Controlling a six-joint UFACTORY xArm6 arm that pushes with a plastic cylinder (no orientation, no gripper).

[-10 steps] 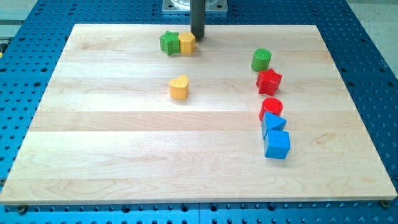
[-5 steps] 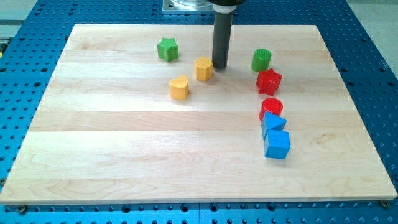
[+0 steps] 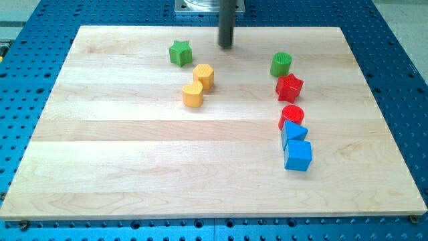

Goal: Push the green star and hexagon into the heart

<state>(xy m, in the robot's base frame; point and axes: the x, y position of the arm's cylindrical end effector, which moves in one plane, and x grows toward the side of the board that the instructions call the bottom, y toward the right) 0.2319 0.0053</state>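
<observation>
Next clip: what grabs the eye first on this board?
The yellow hexagon sits against the yellow heart near the middle, with the green star apart, toward the view's top left. My tip stands right of the star, touching nothing. Down the right runs a column of green, red and blue blocks.

This is a laboratory: the wooden tabletop (image 3: 134, 174) lies on a blue metal plate (image 3: 401, 80) with many regular holes.
</observation>
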